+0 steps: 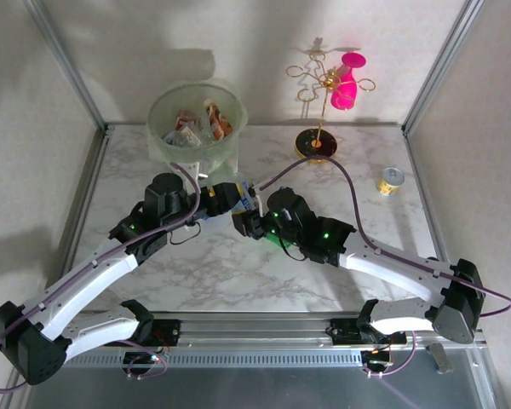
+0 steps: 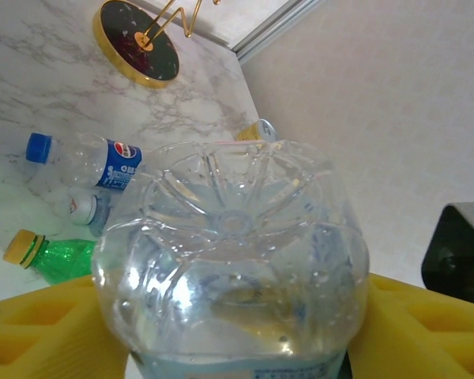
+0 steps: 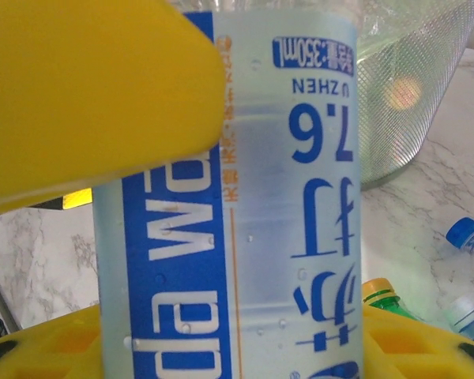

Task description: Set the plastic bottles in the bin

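Observation:
A clear plastic bottle [image 1: 254, 203] with a blue-and-white label hangs between both grippers at the table's middle, just in front of the bin [image 1: 157, 136]. My right gripper [image 3: 237, 347] is shut on its labelled body [image 3: 245, 197]. My left gripper [image 2: 233, 324] is closing round the same bottle near its ribbed base [image 2: 233, 221], yellow fingers [image 2: 39, 324] at both sides. On the marble lie a blue-capped bottle [image 2: 87, 162], a white-capped bottle [image 2: 83, 207] and a green bottle with a yellow cap [image 2: 51, 257]. The pale-green bin holds several wrappers [image 1: 196, 126].
A gold wire stand on a black base [image 1: 317, 143] carries a pink cup [image 1: 347, 81] at the back. A short yellow can [image 1: 392, 181] stands at the right. Metal frame posts and walls enclose the table's sides.

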`<state>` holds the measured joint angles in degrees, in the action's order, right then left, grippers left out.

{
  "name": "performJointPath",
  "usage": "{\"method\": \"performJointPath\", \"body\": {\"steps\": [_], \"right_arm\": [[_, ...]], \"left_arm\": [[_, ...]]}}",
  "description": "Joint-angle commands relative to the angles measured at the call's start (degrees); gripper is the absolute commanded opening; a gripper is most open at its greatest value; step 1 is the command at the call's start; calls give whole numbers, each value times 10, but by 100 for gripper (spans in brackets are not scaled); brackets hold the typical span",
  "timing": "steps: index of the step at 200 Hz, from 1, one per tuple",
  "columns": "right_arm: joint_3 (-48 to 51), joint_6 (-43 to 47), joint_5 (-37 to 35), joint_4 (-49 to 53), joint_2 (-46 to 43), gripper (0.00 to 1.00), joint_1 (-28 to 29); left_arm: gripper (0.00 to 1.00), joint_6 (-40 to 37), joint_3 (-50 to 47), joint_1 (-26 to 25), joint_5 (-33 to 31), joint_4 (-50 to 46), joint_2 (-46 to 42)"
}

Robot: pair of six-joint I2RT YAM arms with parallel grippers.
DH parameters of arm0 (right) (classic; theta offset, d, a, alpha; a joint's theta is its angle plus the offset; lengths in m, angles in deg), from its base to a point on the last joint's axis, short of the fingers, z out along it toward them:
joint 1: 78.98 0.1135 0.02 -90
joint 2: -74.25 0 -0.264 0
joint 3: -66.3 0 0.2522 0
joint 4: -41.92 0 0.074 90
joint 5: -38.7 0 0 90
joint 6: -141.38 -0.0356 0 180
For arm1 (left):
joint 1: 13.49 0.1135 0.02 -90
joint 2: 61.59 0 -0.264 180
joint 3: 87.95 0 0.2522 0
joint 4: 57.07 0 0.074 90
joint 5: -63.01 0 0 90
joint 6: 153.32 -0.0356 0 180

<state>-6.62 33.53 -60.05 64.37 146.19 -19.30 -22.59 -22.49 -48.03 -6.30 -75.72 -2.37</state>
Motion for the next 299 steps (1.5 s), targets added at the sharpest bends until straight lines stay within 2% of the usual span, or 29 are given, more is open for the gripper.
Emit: {"method": "performJointPath", "body": {"steps": [1,24,47,68,80,101,128,177,208,237,273,299], "right_arm": [[6,-9,10,-25,-14,51,6],[7,-11,3,-24,-15,53,6],[9,-11,0,-22,-20,58,6],[5,-11,-4,-13,-20,73,6],[4,-11,-10,-10,-21,85,6],[8,-9,-16,-8,-28,93,6],[13,-6,-28,-3,-36,94,6],[20,-3,-50,10,-58,95,5],[26,-3,-58,20,-75,95,-1],[33,-2,-64,25,-87,96,-5],[32,4,-57,30,-86,96,-8],[30,7,-53,32,-81,95,-9]], "left_arm": [[60,-8,1,-16,-6,28,-9],[55,-17,8,-20,-15,18,-9],[52,-17,11,-22,-19,17,-9],[52,-20,15,-22,-24,12,-11],[51,-22,21,-22,-28,6,-11],[49,-37,52,-21,-51,-22,-6],[48,-62,105,-1,-101,-71,8],[46,-57,202,95,-72,-87,58],[47,-63,276,139,-102,-99,95],[47,-35,331,165,-160,-103,134],[46,-6,362,171,-222,-65,175],[44,-2,415,176,-278,-96,221]]}}
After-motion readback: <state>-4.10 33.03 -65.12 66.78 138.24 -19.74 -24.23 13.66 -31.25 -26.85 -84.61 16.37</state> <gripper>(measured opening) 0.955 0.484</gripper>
